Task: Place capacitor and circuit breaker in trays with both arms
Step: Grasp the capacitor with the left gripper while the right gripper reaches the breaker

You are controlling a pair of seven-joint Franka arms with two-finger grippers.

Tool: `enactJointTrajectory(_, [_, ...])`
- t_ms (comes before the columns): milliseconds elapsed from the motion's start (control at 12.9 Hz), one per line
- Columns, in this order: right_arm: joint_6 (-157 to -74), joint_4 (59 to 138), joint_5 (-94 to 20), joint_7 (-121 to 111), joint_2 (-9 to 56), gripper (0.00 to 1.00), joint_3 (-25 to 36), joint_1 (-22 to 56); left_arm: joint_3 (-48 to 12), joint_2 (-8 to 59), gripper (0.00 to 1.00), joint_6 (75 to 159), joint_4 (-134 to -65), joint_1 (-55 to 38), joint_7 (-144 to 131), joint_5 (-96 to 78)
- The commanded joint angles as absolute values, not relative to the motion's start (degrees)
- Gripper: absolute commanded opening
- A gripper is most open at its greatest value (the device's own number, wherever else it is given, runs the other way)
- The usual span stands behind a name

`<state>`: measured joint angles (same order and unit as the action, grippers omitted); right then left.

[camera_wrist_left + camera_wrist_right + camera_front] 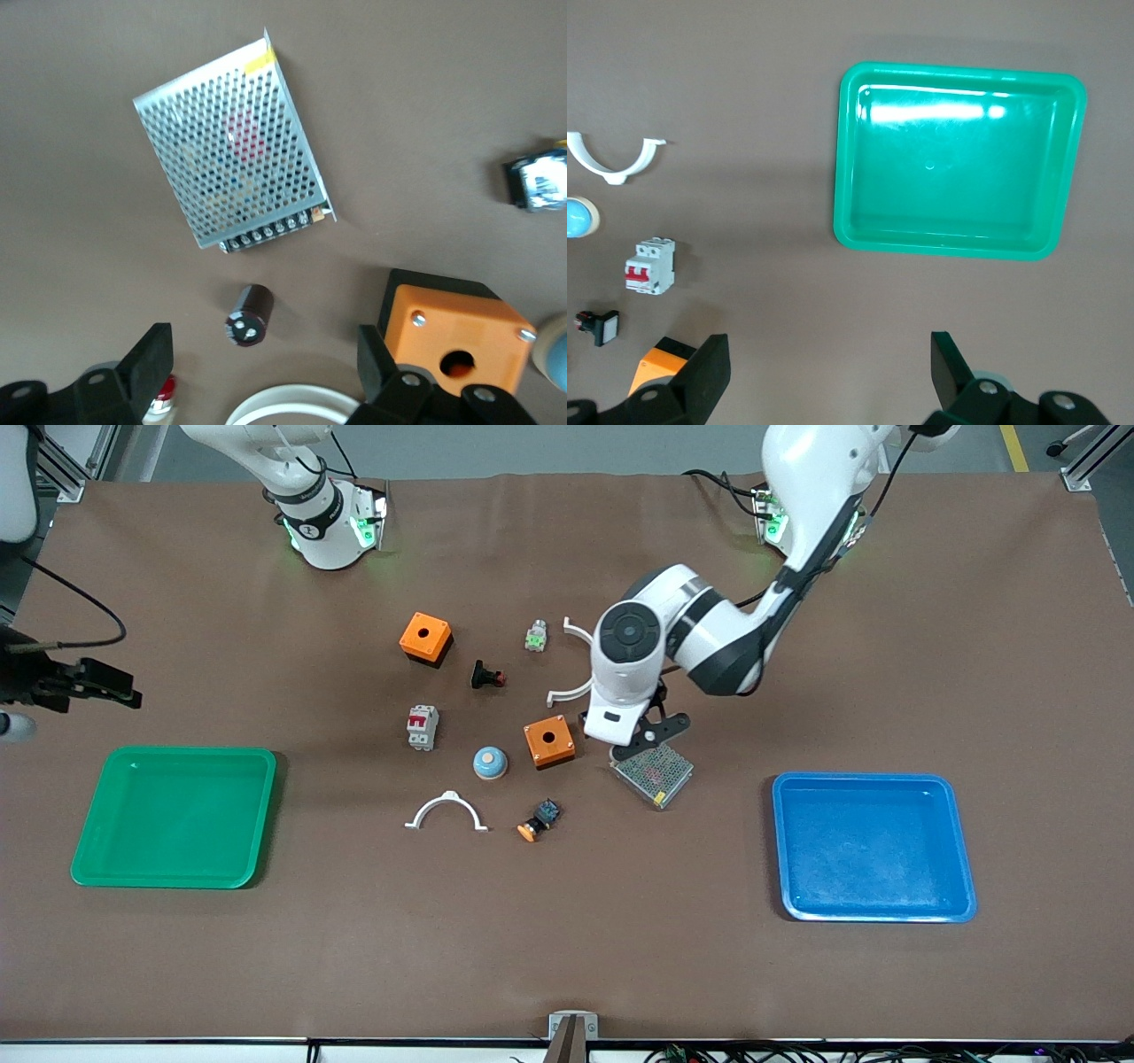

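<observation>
Left gripper (261, 359) spread wide and holding nothing, hanging over the table between the perforated metal box (653, 771) and the orange box (549, 741) — capacitor (249, 315) standing upright almost centred between the two fingers, pale end turned toward the wrist camera. Hidden under the arm in the front view. Looks set for a straight descent. Right gripper (828, 376) also open and empty, waiting up near the green tray (174, 816). Circuit breaker (422, 726) resting untouched toward the right arm's end — plainly that arm's pick.
</observation>
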<state>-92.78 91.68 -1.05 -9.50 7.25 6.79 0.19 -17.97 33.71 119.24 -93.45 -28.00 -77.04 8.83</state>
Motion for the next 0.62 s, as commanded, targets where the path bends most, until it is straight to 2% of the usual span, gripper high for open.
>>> enactJointTrajectory(0, [-91.7, 90.0, -1.9, -7.5, 9.2, 1.00, 6.2, 1.4, -17.8, 33.5, 0.86, 124.9, -100.9, -30.7, -84.7, 10.4])
enactJointTrajectory(78, [-91.8, 91.1, -2.1, 1.9, 9.2, 1.00, 6.2, 4.0, -17.8, 31.9, 0.84, 128.9, -105.5, -30.8, -86.0, 10.5])
enactJointTrajectory(233, [-93.7, 94.1, -2.3, 9.0, 9.3, 1.00, 6.2, 9.6, -17.8, 31.6, 0.80, 132.4, -108.5, -30.3, -86.1, 11.0])
enactJointTrajectory(543, [-116.1, 118.2, -3.8, 18.8, 1.9, 1.00, 6.2, 19.7, -17.6, 33.1, 0.70, 134.3, -108.3, -30.2, -86.1, 12.4])
